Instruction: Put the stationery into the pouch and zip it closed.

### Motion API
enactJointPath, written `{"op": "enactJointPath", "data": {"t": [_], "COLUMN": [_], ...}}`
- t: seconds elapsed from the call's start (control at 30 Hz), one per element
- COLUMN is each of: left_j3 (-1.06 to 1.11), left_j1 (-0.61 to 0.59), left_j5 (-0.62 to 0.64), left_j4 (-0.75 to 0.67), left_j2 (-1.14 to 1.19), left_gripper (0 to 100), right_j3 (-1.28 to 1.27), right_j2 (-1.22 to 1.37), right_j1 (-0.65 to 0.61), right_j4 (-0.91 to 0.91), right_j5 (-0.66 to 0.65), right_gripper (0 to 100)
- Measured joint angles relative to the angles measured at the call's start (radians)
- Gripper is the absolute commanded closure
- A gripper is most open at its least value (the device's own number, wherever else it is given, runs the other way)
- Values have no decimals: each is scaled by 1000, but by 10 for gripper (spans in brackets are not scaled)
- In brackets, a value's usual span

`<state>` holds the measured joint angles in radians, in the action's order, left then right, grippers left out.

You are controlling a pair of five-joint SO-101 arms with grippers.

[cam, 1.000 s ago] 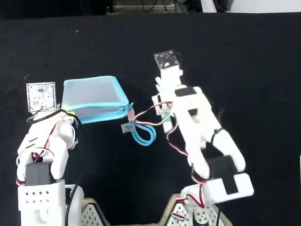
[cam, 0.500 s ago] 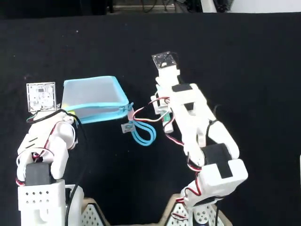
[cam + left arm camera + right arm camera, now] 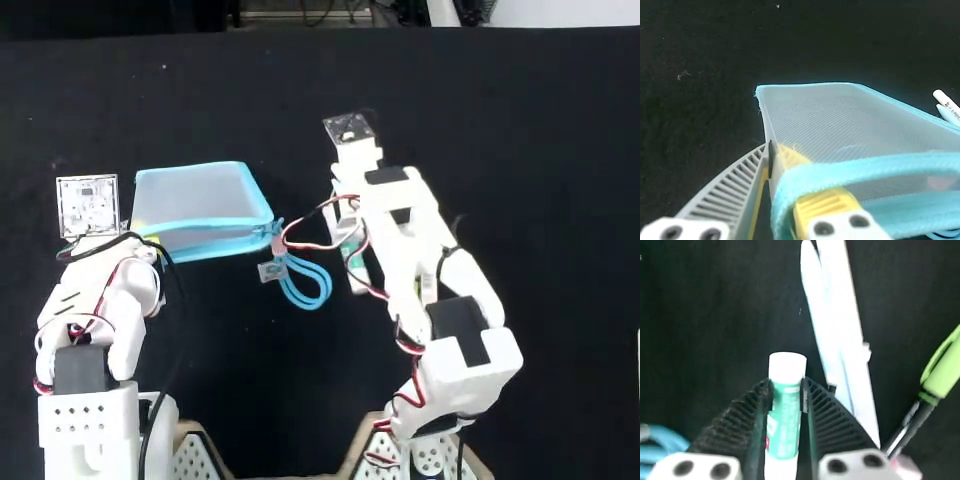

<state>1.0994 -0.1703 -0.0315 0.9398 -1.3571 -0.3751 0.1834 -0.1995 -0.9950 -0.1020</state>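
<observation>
Right wrist view shows the right gripper [image 3: 786, 389] closed narrowly on a green-and-white glue stick with a white cap [image 3: 785, 416]. Its two black ribbed fingers [image 3: 742, 417] press the tube's sides just below the cap, which pokes out past the fingertips. The label carries small print (too fine to make out).

Beyond the gripper, two white plastic pens [image 3: 837, 330] lie side by side and touching on the black tabletop [image 3: 705, 305]. One lime-green marker with a dark barrel [image 3: 935, 372] lies near them.

In the left wrist view, the left gripper [image 3: 776, 159] is pinched on the rim of one translucent mesh pouch with light-blue trim [image 3: 840, 125], at the corner of its mouth. The blue zipper band runs between the grey ribbed finger and the yellow-padded one.

From the high view, the pouch [image 3: 195, 200] is held open by the left gripper, just right of the left arm. One light-blue cord loop [image 3: 305, 282] trails from the pouch's corner towards the right arm, and the glue stick [image 3: 352, 250] hangs just beside that loop.
</observation>
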Motion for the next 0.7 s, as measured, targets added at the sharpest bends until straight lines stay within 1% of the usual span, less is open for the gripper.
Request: {"op": "enactJointPath", "data": {"t": [0.1,0.2,0.3,0.37,0.47,0.53,0.7], "left_j3": [0,0,0,0,0,0,0], "left_j1": [0,0,0,0,0,0,0], "left_j5": [0,0,0,0,0,0,0], "left_j4": [0,0,0,0,0,0,0], "left_j2": [0,0,0,0,0,0,0], "left_gripper": [970,970,970,970,970,970,970], "right_j3": [0,-2,-14,-17,-17,-17,-14], "right_j2": [-49,-75,-75,-75,-75,-75,-75], "right_j1": [23,38,37,37,37,37,34], "right_j4": [-81,-138,-150,-157,-163,-163,-161], "right_j5": [-14,-86,-153,-172,-173,-152,-78], "right_gripper": [978,973,968,924,822,776,766]}}
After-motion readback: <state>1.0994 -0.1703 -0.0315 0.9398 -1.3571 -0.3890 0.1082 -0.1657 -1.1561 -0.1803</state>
